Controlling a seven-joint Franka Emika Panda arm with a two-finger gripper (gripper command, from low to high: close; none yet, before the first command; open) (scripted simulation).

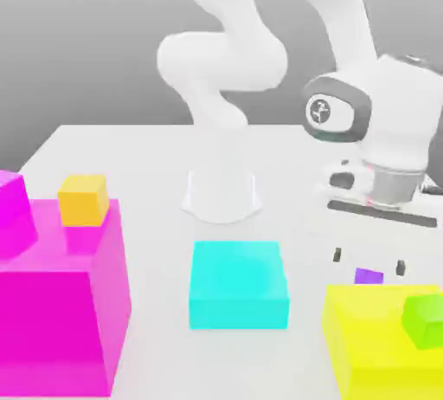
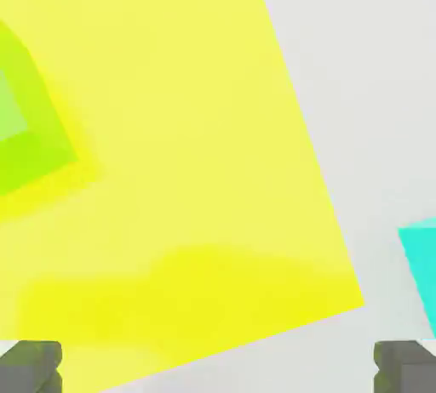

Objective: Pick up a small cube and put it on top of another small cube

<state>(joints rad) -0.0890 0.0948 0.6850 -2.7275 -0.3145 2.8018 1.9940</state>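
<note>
The small purple cube (image 1: 369, 276) sits on the white table (image 1: 147, 156), just behind the big yellow block (image 1: 372, 346). My gripper (image 1: 368, 261) hangs right above it, open, with one finger on each side and nothing held. In the hand view the gripper (image 2: 218, 370) hovers at the edge of the yellow block (image 2: 187, 179), and its dark fingertips (image 2: 31, 366) stand wide apart. A small lime-green cube (image 1: 424, 319) rests on the yellow block, also seen from the hand (image 2: 25, 136). A small orange cube (image 1: 83, 199) sits on the large magenta block (image 1: 60, 312).
A cyan block (image 1: 239, 284) lies in the middle of the table, its corner (image 2: 421, 264) visible from the hand. A second magenta block (image 1: 12, 212) sits on the large one at the exterior view's left. The arm's white base (image 1: 221, 195) stands behind the cyan block.
</note>
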